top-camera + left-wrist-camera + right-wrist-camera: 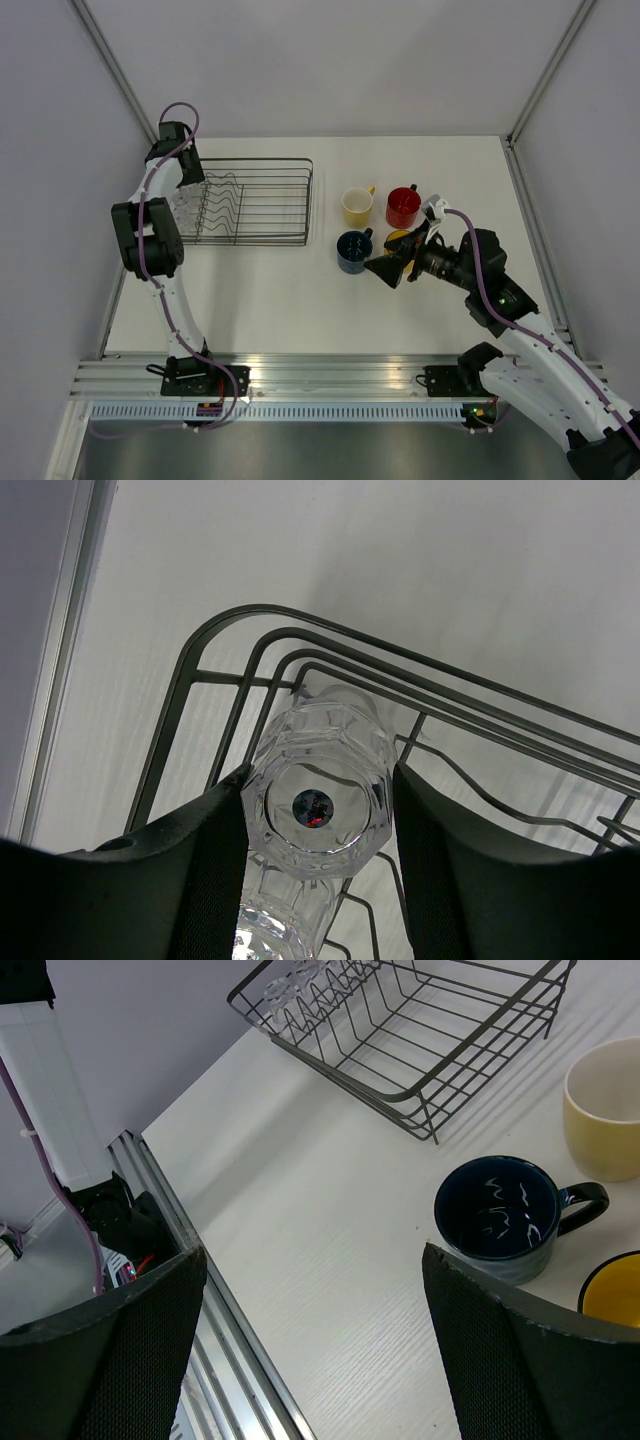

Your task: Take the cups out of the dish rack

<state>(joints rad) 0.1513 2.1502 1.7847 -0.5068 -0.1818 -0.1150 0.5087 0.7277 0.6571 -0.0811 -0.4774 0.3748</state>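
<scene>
The black wire dish rack (255, 200) stands at the table's back left. My left gripper (188, 196) reaches into its left end and is shut on a clear glass tumbler (318, 805), with both pads against the tumbler's sides. A second tumbler (275, 920) lies just below it in the rack (300, 645). On the table to the right of the rack stand a cream-yellow mug (357, 206), a red mug (402, 207), a dark blue mug (352, 251) and a bright yellow mug (398, 239). My right gripper (385, 271) hovers open beside the blue mug (505, 1215), holding nothing.
The rack's right part holds only bare wires (420, 1030). The bright yellow mug stands partly under my right gripper (310, 1260). An aluminium rail (320, 375) runs along the near edge. Grey walls close in the left, back and right sides.
</scene>
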